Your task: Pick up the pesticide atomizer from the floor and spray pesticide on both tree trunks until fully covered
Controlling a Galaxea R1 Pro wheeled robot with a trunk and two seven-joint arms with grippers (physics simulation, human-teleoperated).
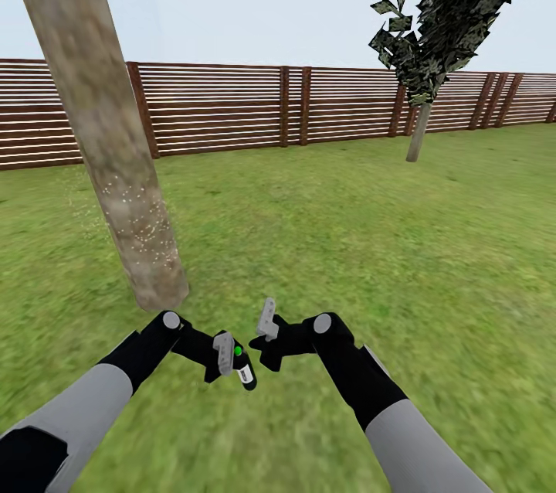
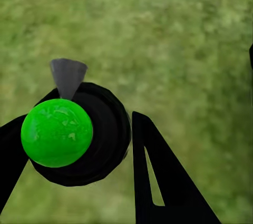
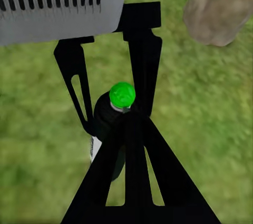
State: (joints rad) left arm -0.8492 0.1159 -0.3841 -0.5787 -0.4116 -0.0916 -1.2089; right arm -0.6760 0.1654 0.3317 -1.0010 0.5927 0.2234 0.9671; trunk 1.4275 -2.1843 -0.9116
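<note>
1. One wide grass lawn (image 1: 324, 230) runs back to a brown slatted fence (image 1: 232, 107) under pale sky
2. A thick leaning tree trunk (image 1: 100, 122) stands at the left just ahead of the arms, its lower part dotted with white pesticide (image 1: 143, 226) specks
3. A thin-trunked dark-leaved tree (image 1: 432, 22) stands far off near the fence on the right
4. The left gripper (image 1: 225, 354) has its jaws clamped on the pesticide atomizer (image 1: 241, 364), held low over the grass between the two arms, its green spot showing
5. The right gripper (image 1: 268, 321) sits just beside it; its jaws are together
</note>
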